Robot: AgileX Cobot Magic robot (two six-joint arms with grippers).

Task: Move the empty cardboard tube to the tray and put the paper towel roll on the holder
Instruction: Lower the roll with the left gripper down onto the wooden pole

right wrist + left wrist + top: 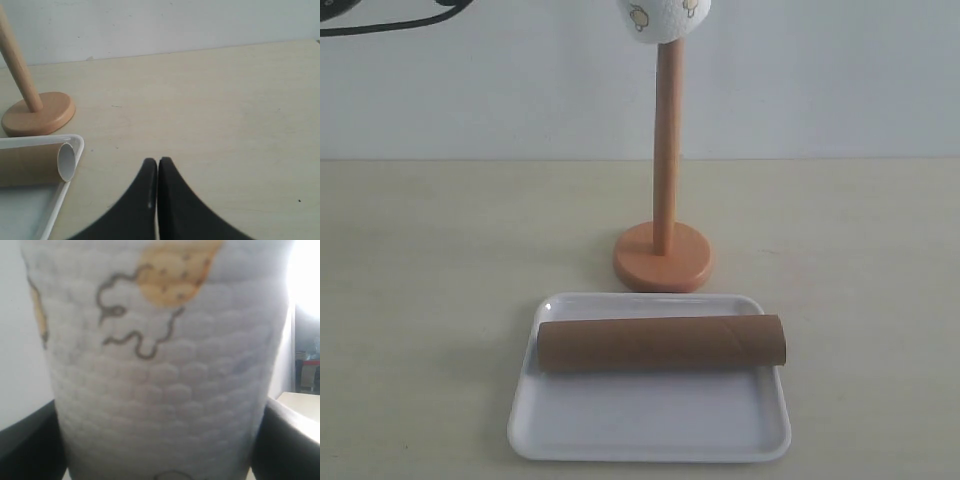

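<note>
We see the left gripper (160,452) clamped on the paper towel roll (160,365), one dark, smooth finger (30,440) pressing each side. The roll fills the space between the fingers: thick, soft white paper embossed in a fine quilted pattern, printed with a yellow, brown-dotted patch outlined by a dark squiggly line.

In the exterior view, the roll's lower end hangs at the rounded top of the holder (666,150). We cannot tell whether the dowel has entered the core. The holder is smooth orange-brown wood, a tall thin upright dowel on a round disc base, standing on the pale beige table (420,300).

The right gripper (158,165) has its two black, curved fingers pressed together with nothing between them, low over the table. Near its tips lies a rounded corner of the tray (56,202), glossy white plastic with a low raised rim. The empty cardboard tube (30,165) lies flat across the tray, plain matte brown with faint spiral seams, its hollow end with a pale inside at that corner. The holder's base stands farther from this gripper, beyond the tray.
</note>
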